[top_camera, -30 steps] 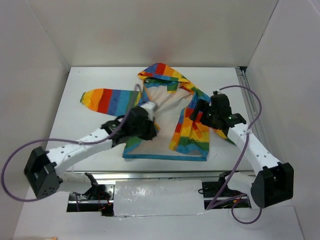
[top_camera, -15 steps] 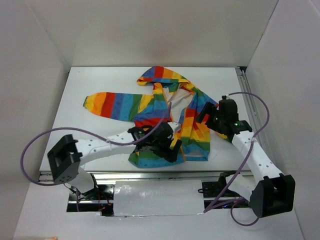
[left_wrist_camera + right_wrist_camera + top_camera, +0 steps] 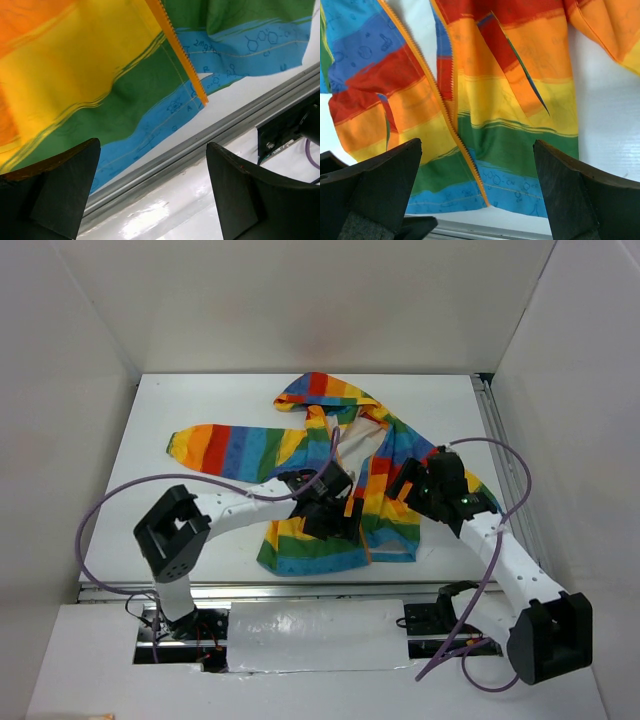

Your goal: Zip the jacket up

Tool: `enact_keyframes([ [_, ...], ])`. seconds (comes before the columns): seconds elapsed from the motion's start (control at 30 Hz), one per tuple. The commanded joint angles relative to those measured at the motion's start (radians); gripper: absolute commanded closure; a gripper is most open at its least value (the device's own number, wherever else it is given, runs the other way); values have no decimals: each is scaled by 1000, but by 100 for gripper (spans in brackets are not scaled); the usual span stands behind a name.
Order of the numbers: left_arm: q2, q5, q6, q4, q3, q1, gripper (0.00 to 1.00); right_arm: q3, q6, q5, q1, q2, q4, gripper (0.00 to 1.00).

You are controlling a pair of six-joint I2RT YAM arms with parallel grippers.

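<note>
Jacket (image 3: 300,445) lies spread on table (image 3: 450,400), front up, hood at its far end. L gripper (image 3: 345,512) hangs over jacket's lower front, by zipper (image 3: 177,55); jaws spread wide, nothing between. R gripper (image 3: 405,482) is over jacket's panel on the R-arm side; jaws likewise apart, empty. Zipper is unjoined: 2 toothed halves, gap widening away from jacket's blue hem. Hidden: jacket's R-side sleeve mostly under R arm; slider not discernible. Count: 1 jacket, 2 grippers, 1 sleeve fully seen.
</note>
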Motion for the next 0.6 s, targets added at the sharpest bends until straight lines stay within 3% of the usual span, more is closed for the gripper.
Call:
enact_keyframes([
  [0.0, 45, 19, -56, -52, 84, -22, 1, -37, 39, 20, -3, -70, 30, 0],
  [0.23, 199, -77, -144, -169, 169, -30, 1, -53, 34, 37, -20, -121, 8, 0],
  [0.33, 242, -70, -135, -172, 186, -31, 7, -65, 34, 19, -24, -128, 18, 0],
  [0.43, 263, -85, -138, -180, 201, -33, 29, -73, 28, 19, -24, -130, 25, 0],
  [0.5, 263, -103, -138, -189, 201, -31, 49, -76, 19, -13, -24, -128, 30, 0],
  [0.53, 262, -117, -138, -193, 202, -31, 62, -79, 8, -25, -21, -128, 38, 0],
  [0.57, 259, -122, -144, -199, 202, -27, 82, -82, -15, -59, -17, -130, 53, 0],
])
